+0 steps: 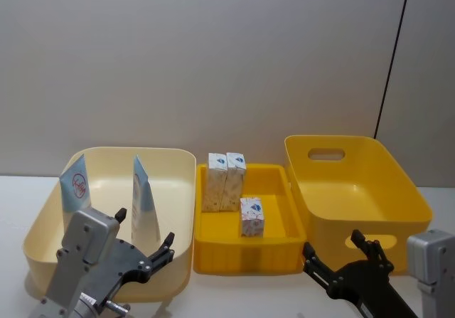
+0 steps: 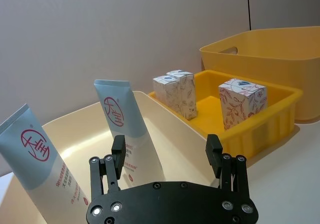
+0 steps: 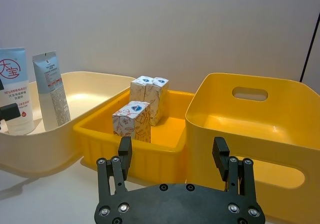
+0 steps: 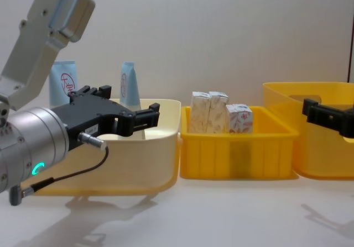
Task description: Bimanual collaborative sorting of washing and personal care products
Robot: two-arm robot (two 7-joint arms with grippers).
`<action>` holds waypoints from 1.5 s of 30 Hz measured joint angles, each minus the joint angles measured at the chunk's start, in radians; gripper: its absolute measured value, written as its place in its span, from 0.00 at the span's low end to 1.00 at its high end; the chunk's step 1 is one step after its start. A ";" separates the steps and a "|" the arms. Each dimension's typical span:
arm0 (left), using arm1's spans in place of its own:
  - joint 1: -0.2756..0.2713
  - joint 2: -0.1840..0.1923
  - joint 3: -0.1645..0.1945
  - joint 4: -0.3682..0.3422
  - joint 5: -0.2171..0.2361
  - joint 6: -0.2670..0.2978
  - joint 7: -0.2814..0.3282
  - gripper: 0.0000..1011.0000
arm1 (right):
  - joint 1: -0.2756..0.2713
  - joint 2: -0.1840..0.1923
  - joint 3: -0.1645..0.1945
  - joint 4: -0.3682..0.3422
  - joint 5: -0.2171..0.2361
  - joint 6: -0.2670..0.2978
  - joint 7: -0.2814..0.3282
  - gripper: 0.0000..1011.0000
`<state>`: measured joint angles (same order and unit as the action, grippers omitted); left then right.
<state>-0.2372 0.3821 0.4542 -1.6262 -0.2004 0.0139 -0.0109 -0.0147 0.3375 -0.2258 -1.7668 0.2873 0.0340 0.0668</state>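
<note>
- Head view — the step in hand is judged to be the approach before a first pick, since nothing is held. Two tall pale-blue-and-white squeeze tubes stand upright in the pale cream plastic bin, at 9 o'clock of the shallow yellow plastic tray. Three small cream speckled cartons are set in the tray: two touching at the far side, one apart and nearer. The deep yellow plastic bin with handle slots lies at 3 o'clock of the tray, with nothing seen inside. The left gripper is held at 7 o'clock of the view, over the cream bin's near rim, its jaws wide. The right gripper is held at 5 o'clock, by the deep bin's near wall, its jaws equally wide.
- Left wrist view — the left gripper is aimed into the cream bin, with one tube in line with the left finger rather than between the spread fingers. A leftward shift, a forward reach and a closing across the tube's flat body are judged to be called for, gently, lest it be tipped.
- Right wrist view — the right gripper is levelled at the seam between tray and deep bin. The lone carton lies at 11 o'clock, so a sideways shift would be needed first.
- Chest view — the left forearm is angled down from 11 o'clock, with the gripper horizontal, about level with the cream bin's rim.
</note>
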 joint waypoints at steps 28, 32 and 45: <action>0.000 0.000 0.000 0.000 0.000 0.000 0.000 0.99 | 0.000 0.000 0.000 0.000 0.000 0.000 0.000 0.99; 0.000 0.000 0.000 0.000 0.000 0.000 0.000 0.99 | 0.000 0.000 0.000 0.000 0.000 0.000 0.000 0.99; 0.000 0.000 0.000 0.000 0.000 0.000 0.000 0.99 | 0.000 0.000 0.000 0.000 0.000 0.000 0.000 0.99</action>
<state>-0.2372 0.3821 0.4542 -1.6262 -0.2004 0.0139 -0.0109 -0.0146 0.3374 -0.2258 -1.7668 0.2874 0.0341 0.0668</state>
